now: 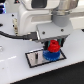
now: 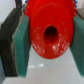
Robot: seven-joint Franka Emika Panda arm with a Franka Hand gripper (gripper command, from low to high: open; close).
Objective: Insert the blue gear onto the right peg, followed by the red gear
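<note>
Desk [image 1: 12,70]: white, smooth, spreading below and all round the hand [image 1: 53,44].
Light: bright and even, with a soft sheen on the desk.
Far side: blurred beyond the hand; pale shapes and a dark blue patch [image 1: 4,11], too unclear to name.

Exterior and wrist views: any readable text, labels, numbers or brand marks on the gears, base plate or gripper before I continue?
None readable in either view.
Red gear, held between the green pads: plain, no marking.
Blue gear and base plate: no lettering visible; the exterior view is too blurred for small print.
</note>
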